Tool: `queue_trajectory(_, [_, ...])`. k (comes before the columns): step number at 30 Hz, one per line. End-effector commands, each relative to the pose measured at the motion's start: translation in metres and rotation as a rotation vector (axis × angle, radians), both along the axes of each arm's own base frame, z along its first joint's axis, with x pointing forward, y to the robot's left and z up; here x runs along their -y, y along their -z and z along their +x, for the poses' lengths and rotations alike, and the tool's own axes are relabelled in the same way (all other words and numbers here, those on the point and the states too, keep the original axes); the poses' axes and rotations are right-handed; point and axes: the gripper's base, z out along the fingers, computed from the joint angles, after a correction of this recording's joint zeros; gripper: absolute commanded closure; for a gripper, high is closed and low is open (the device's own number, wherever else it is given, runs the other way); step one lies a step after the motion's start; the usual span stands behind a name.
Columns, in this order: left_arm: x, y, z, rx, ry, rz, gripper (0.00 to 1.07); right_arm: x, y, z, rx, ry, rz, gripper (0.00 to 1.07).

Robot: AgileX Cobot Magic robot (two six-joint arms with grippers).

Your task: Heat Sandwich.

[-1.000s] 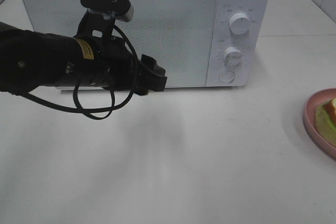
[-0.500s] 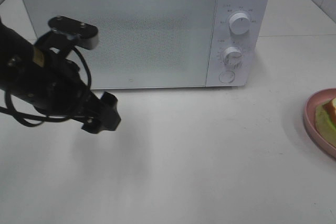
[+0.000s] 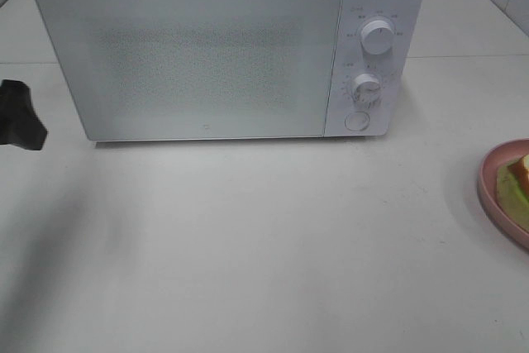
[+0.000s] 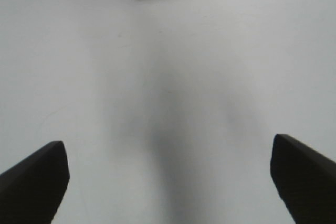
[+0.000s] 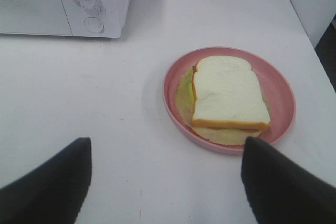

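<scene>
Standing at the back of the white table [image 3: 273, 245] is one white microwave [image 3: 223, 47], its door shut, with two round knobs [image 3: 378, 39] stacked on its control panel and one round button [image 3: 357, 121] below them. One sandwich [image 5: 227, 95], pale bread over orange and yellow-green layers, lies flat on one pink plate [image 5: 176, 74] at the table's right edge, well apart from the microwave. The left gripper [image 4: 168, 174] hangs over bare table near the microwave's left front corner, its two fingers [image 4: 37, 174] spread wide and holding nothing; only a dark tip shows at the left edge of the high view. The right gripper [image 5: 165, 177] hovers just short of the plate, its two fingers [image 5: 283, 182] wide apart and empty
</scene>
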Motion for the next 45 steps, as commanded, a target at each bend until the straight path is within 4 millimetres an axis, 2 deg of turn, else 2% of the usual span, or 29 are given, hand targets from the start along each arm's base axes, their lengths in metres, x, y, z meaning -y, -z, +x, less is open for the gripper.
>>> queue_trajectory(1, [-0.024,-0.005,-0.014,0.012,-0.091,-0.009,0.08,0.0,0.0,-0.004,0.03,-0.003,-0.007,0.31])
queue_trajectory(4, [-0.031,-0.008,-0.021,0.018,-0.118,-0.013,0.08,0.0,0.0,-0.004,0.03,-0.003,-0.007,0.31])
queue_trajectory(6, [-0.038,-0.011,-0.035,0.022,-0.146,-0.016,0.08,0.0,0.0,-0.004,0.03,-0.003,-0.007,0.31])
queue_trajectory(8, [-0.04,-0.011,-0.04,0.019,-0.151,-0.016,0.08,0.0,0.0,-0.004,0.03,-0.004,-0.008,0.31])
queue_trajectory(10, [-0.041,-0.016,-0.058,0.027,-0.15,-0.016,0.08,0.0,0.0,-0.004,0.03,-0.004,-0.008,0.31])
queue_trajectory(12, [-0.042,-0.017,-0.063,0.028,-0.149,-0.016,0.08,0.0,0.0,-0.004,0.03,-0.004,-0.008,0.31])
queue_trajectory(13, [-0.043,-0.019,-0.077,0.032,-0.147,-0.017,0.08,0.0,0.0,-0.004,0.03,-0.004,-0.008,0.31])
queue_trajectory(15, [-0.043,-0.02,-0.089,0.039,-0.146,-0.023,0.08,0.0,0.0,-0.004,0.03,-0.004,-0.008,0.31])
queue_trajectory(16, [-0.043,-0.02,-0.089,0.039,-0.146,-0.023,0.08,0.0,0.0,-0.004,0.03,-0.004,-0.008,0.31])
queue_trajectory(17, [-0.044,-0.022,-0.103,0.05,-0.144,-0.026,0.08,0.0,0.0,-0.004,0.03,-0.004,-0.008,0.31])
queue_trajectory(19, [-0.045,-0.024,-0.116,0.067,-0.143,-0.031,0.08,0.0,0.0,-0.004,0.03,-0.004,-0.008,0.31])
queue_trajectory(20, [-0.045,-0.024,-0.116,0.067,-0.143,-0.031,0.08,0.0,0.0,-0.004,0.03,-0.004,-0.008,0.31])
queue_trajectory(22, [-0.046,-0.026,-0.135,0.092,-0.141,-0.036,0.08,0.0,0.0,-0.004,0.03,-0.004,-0.008,0.31])
queue_trajectory(24, [-0.047,-0.027,-0.149,0.114,-0.139,-0.04,0.08,0.0,0.0,-0.004,0.03,-0.004,-0.008,0.31])
queue_trajectory(25, [-0.047,-0.027,-0.149,0.114,-0.139,-0.04,0.08,0.0,0.0,-0.004,0.03,-0.004,-0.008,0.31])
queue_trajectory(28, [-0.048,-0.026,-0.173,0.166,-0.134,-0.045,0.08,0.0,0.0,-0.004,0.03,-0.003,-0.007,0.31])
queue_trajectory(30, [-0.049,-0.025,-0.177,0.182,-0.132,-0.046,0.08,0.0,0.0,-0.004,0.03,-0.003,-0.007,0.31])
queue_trajectory(32, [-0.05,-0.018,-0.19,0.23,-0.13,-0.042,0.08,0.0,0.0,-0.004,0.03,-0.003,-0.007,0.31])
queue_trajectory(45, [-0.054,-0.028,-0.23,0.503,-0.127,-0.071,0.08,0.0,0.0,-0.004,0.03,-0.004,-0.008,0.31])
